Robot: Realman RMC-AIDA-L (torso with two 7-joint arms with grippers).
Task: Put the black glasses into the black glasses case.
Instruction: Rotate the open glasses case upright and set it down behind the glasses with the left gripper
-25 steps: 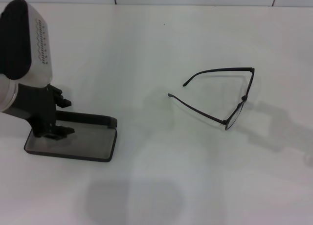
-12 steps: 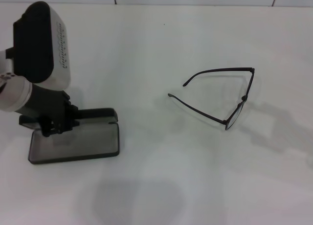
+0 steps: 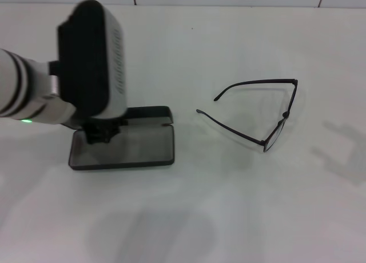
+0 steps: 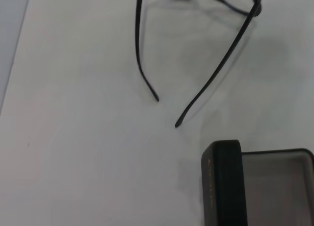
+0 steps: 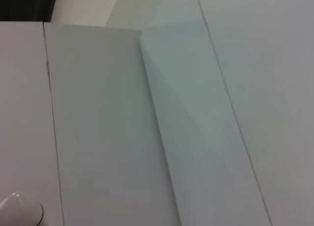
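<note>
While the left pincer (image 3: 102,134) sits on the open black glasses case (image 3: 123,146), grip undeterminable | black glasses (image 3: 260,111) well right of case, unfolded on tabletop (image 3: 189,217)

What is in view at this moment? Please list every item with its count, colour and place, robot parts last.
black glasses: 1, black thin frame, temple arms unfolded, lying on the table on the robot's right side, apart from the case.
black glasses case: 1, black with grey lining, open, on the table left of the glasses.
table: 1, white, under everything.
wall panels: white, seen in the right wrist view and along the top of the head view.
left tool: 1, black, on a white and black arm, down at the case's back edge.
right tool: not visible in any view.
</note>
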